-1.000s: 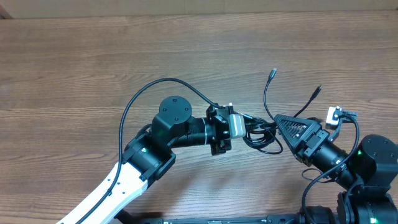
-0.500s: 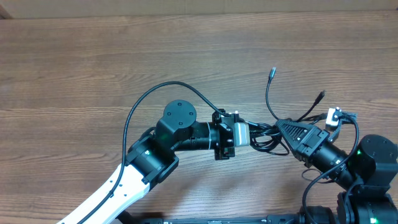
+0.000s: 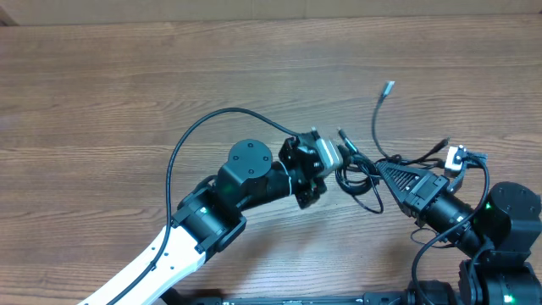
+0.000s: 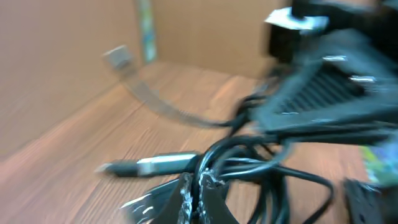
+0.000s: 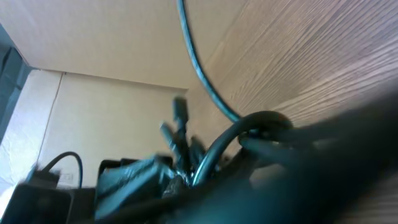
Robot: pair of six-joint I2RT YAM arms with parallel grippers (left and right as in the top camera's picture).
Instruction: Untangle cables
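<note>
The cables [image 3: 362,180] are thin black cords bunched in a tangle between my two grippers, right of the table's middle. One cord rises from the tangle to a silver-tipped plug [image 3: 389,87]. A dark plug end [image 3: 441,144] pokes out to the right. My left gripper [image 3: 343,161] is shut on a strand of the tangle; in the left wrist view its fingertips [image 4: 186,198] pinch a black cord beside a silver plug [image 4: 166,163]. My right gripper [image 3: 378,167] faces it from the right, shut on the cables [image 5: 261,121], though that view is blurred.
The left arm's own thick black wire [image 3: 207,127] arcs over the wooden table [image 3: 127,76]. A white connector [image 3: 457,156] sits on the right arm. A cardboard wall [image 4: 62,56] stands behind the table.
My right gripper has closed on the tangle. My left gripper has moved slightly toward the back of the table and has turned with its strand. The silver-tipped end has swung up and right.
</note>
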